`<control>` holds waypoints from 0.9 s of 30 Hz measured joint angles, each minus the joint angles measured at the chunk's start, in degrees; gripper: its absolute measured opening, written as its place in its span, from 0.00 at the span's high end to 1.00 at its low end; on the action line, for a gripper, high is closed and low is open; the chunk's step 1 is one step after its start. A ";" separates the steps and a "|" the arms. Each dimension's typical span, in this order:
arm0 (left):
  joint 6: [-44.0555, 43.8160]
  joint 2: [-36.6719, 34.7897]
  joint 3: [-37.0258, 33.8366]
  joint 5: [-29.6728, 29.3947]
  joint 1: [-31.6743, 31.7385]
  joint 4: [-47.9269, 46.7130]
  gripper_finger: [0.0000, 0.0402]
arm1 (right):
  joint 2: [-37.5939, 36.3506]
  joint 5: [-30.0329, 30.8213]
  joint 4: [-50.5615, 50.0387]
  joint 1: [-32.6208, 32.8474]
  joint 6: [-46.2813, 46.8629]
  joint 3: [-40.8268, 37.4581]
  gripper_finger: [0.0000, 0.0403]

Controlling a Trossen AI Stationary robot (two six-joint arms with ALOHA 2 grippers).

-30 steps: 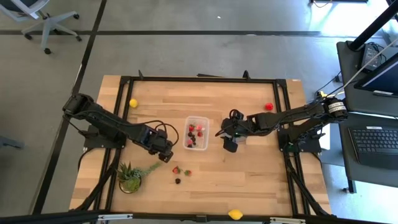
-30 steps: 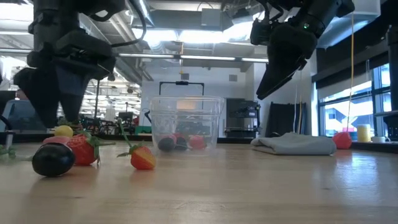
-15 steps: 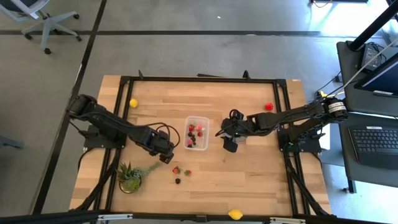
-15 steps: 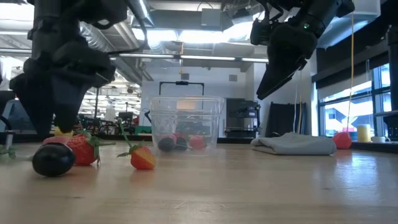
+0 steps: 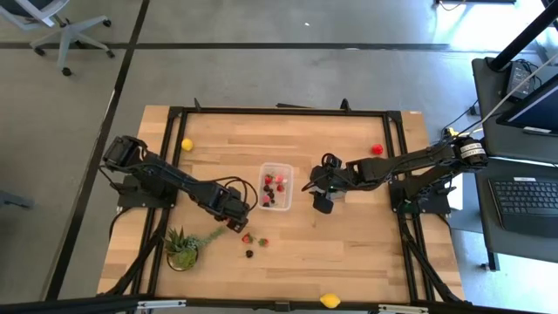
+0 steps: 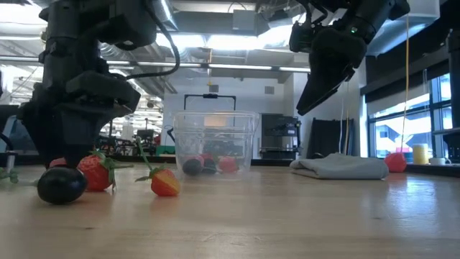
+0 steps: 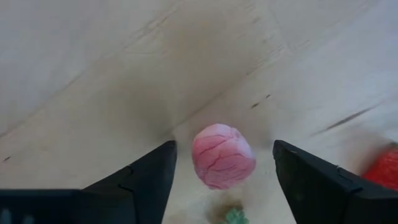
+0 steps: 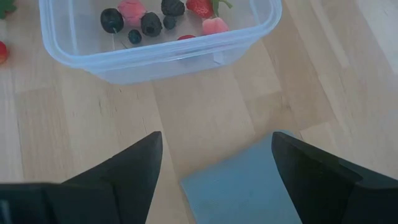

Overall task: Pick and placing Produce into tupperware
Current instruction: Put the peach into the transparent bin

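Between the left gripper's (image 7: pixel 222 180) 2 dark fingers (image 7: pixel 140 177) sits a small pink round piece (image 7: pixel 223 155), flat on the wood and not yet touched on either side, gaps showing at 3 and 9 o'clock of it. Those jaws stand apart with nothing held, though they have begun to narrow from a wider spread a moment ago, and that reads as the start of a pinch. Compared with a second back, the left gripper (image 5: pixel 235 218) has barely moved across the table but dropped low over the loose cluster; from table level it now hangs right over the dark berry (image 6: pixel 62 184) and the red strawberry (image 6: pixel 94 172), with a smaller red piece (image 6: pixel 164 181) just beside them. That means the next pick is lined up, only the squeeze and lift are left. At 1 o'clock of that cluster on the table stands the tupperware (image 5: pixel 275 187), already carrying several red and dark pieces. Further out, the right gripper (image 5: pixel 323 202) waits at 3 o'clock of the tub, unmoved, fingers parted and empty above the grey flat piece (image 8: pixel 239 186). A yellow piece (image 5: pixel 187 145) lies far off at 10 o'clock, another red one (image 5: pixel 377 149) at 2 o'clock
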 joint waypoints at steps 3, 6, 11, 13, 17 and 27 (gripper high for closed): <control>-0.02 0.04 -0.02 -0.05 0.00 -0.25 0.41 | 0.00 0.00 0.02 0.00 0.00 0.00 0.25; 0.01 -0.27 -0.15 -0.34 0.00 -0.34 0.46 | 0.00 0.00 0.02 0.00 -0.11 0.00 0.25; 1.59 -0.53 -0.26 1.08 0.60 -1.38 0.57 | 0.00 0.00 0.02 0.00 -1.29 0.00 0.25; 2.00 -0.53 -0.26 2.37 1.14 -1.63 0.63 | 0.00 0.00 0.02 0.01 -1.29 0.00 0.25; 4.47 -0.53 -0.20 4.52 2.46 -1.65 0.75 | 0.00 0.00 0.02 0.01 -1.29 0.00 0.25; 18.48 -0.56 10.88 0.94 8.75 -15.56 0.81 | 0.00 0.00 0.02 0.00 -1.29 0.00 0.25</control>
